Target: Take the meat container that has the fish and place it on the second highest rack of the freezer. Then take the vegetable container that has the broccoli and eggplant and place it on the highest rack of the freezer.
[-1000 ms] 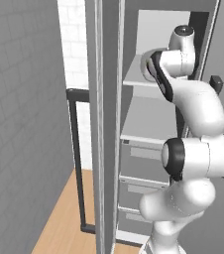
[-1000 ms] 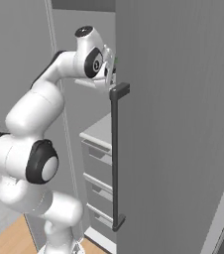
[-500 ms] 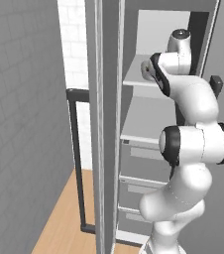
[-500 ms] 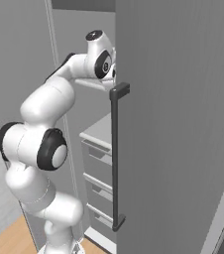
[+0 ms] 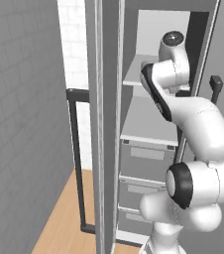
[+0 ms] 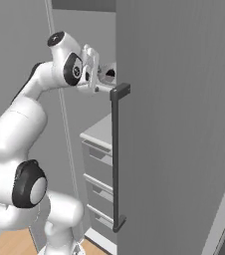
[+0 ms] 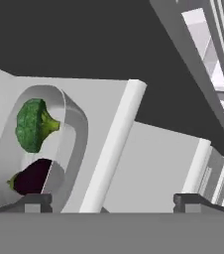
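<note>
Vegetable bowl (image 7: 44,149): pale, oblong, thin-walled; seated on an upper freezer (image 5: 148,119) shelf (image 7: 148,163), beside the shelf's front lip. Contents: broccoli (image 7: 33,124) above, eggplant (image 7: 32,177) below, both loose. Judged light, rigid, smooth-sided; likely slippery, contents prone to rolling if tipped. Best hold: rim wall, pinched across its thickness, kept level. Gripper (image 7: 113,203): spread wide, empty, tips apart, one close by the bowl's rim; seen at shelf height (image 6: 92,69) in the right base view.

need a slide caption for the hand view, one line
Hand view: pale bowl holding broccoli and eggplant sits on a white freezer shelf.
</note>
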